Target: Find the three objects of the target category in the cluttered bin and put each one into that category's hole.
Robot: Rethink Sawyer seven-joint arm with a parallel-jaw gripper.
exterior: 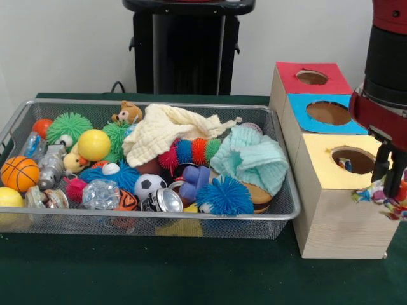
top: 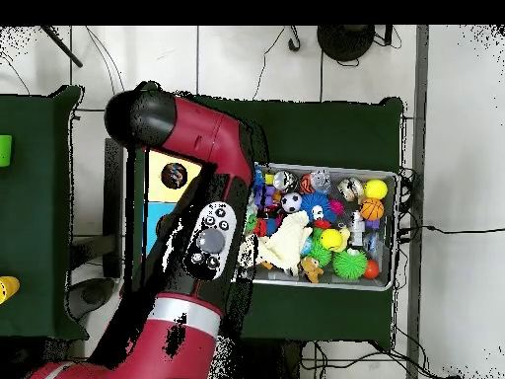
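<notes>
One patterned cloth scrap [exterior: 380,198] is pinched in the gripper [exterior: 389,186], hanging just beside the yellow box's hole [exterior: 353,159], so this looks like the drop-off step. Next it probably needs shifting over the hole before letting go; the wire bin [exterior: 280,210] sits well apart.

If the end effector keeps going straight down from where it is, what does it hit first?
Most likely the green table beside the yellow box. The end effector, holding a colourful fabric scrap, seems in front of the yellow hole, though depth is unclear.
</notes>
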